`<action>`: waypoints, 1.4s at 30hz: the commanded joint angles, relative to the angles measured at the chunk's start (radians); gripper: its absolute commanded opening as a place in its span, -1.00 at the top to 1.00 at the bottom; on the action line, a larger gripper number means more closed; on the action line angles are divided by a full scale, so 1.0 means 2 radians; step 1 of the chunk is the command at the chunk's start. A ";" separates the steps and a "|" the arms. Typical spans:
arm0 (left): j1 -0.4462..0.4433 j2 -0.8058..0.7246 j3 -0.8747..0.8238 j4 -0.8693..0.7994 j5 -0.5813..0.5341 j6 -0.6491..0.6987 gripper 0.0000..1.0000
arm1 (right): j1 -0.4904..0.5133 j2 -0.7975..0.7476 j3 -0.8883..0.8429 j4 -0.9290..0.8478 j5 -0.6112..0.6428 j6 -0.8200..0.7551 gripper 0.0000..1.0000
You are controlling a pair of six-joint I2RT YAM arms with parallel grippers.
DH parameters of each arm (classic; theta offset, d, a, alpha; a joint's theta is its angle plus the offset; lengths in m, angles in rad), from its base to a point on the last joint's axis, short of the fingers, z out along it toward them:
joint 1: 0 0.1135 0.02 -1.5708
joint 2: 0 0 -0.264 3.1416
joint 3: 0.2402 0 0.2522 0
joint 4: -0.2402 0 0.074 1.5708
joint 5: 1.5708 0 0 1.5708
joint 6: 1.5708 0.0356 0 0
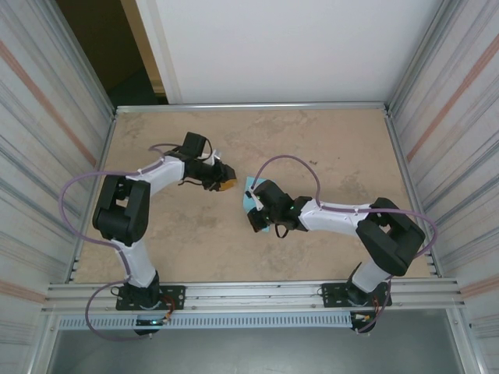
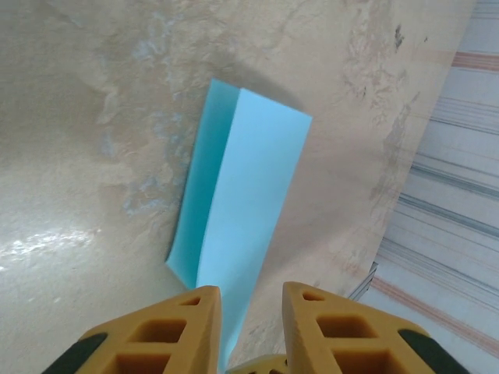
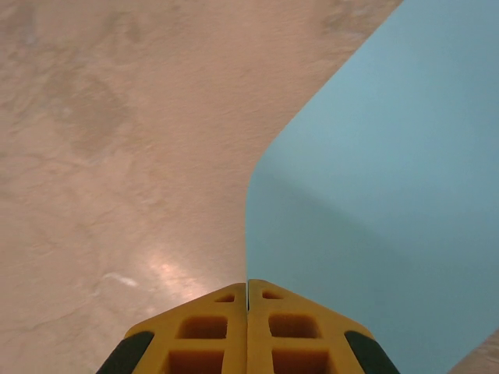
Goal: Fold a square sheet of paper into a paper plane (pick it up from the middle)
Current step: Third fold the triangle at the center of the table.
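Sheet (image 2: 249, 202) edge lies beyond parted fingers (image 2: 183, 331) of left gripper (image 2: 251, 300).

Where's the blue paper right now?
Mid-table in the top view, the square sheet of paper is folded between the arms: the open left gripper empty beside it, one edge at the shut right gripper.

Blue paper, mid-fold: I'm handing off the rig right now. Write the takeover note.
Left end effector: open, fingers empty, off to the left of the square sheet of paper, not clamping it.
Right end effector: shut, apparently pinching an edge of the sheet.
Paper: mid-table between the arms, creased lengthwise, one flap raised.
Done: one lengthwise fold, as far as I can see.
Left: nose and wing folds; no plane shape yet.
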 commanded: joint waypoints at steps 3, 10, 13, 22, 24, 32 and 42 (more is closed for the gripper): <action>-0.022 0.022 0.022 0.001 0.009 0.018 0.44 | -0.003 -0.001 -0.005 0.027 -0.077 0.013 1.00; -0.042 0.076 0.056 -0.015 0.017 0.039 0.50 | -0.003 0.002 -0.013 0.046 -0.107 0.028 1.00; -0.049 0.097 0.075 -0.035 0.011 0.054 0.53 | -0.004 0.004 -0.014 0.047 -0.112 0.030 1.00; -0.060 0.149 0.104 -0.102 -0.031 0.094 0.62 | -0.013 0.007 -0.016 0.035 -0.098 0.043 1.00; -0.061 0.155 0.109 -0.117 -0.047 0.105 0.63 | -0.017 0.010 -0.015 0.031 -0.094 0.048 1.00; -0.063 0.170 0.110 -0.131 -0.055 0.119 0.67 | -0.030 0.029 -0.004 0.009 -0.068 0.073 1.00; -0.064 0.170 0.112 -0.132 -0.052 0.122 0.66 | -0.035 0.051 0.014 -0.009 -0.047 0.083 1.00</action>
